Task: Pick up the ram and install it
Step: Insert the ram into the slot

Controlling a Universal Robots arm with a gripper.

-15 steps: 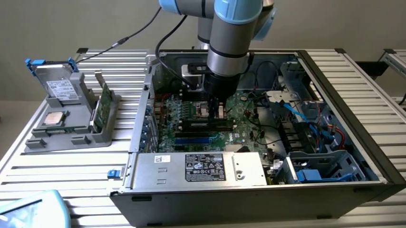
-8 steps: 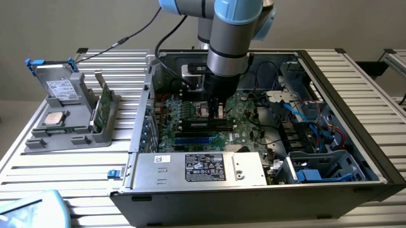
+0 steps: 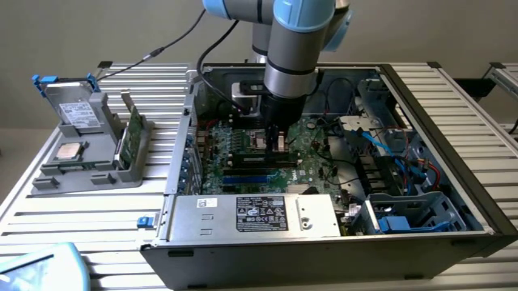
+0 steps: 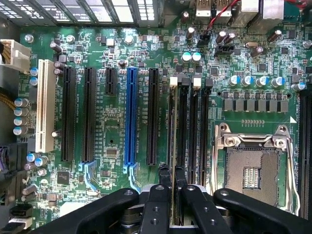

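One open computer case (image 3: pixel 283 260) takes up the exterior view's middle and right, and one grey parts tray (image 3: pixel 73 179) sits at that view's left. One arm (image 3: pixel 292 54) reaches down into the case over the single motherboard (image 4: pixel 112 122). As I judge it, the picking is done and the install is in hand. The one gripper (image 4: pixel 172 171) has its jaws drawn narrow on the one ram (image 4: pixel 171 141), held edge-on in line with the outermost of four memory slots (image 4: pixel 194 131). The jaws touch the ram. Seating calls for a square, even press. One empty processor socket (image 4: pixel 251 170), one blue slot (image 4: pixel 129 117) and one white slot (image 4: pixel 45 105) share the board.
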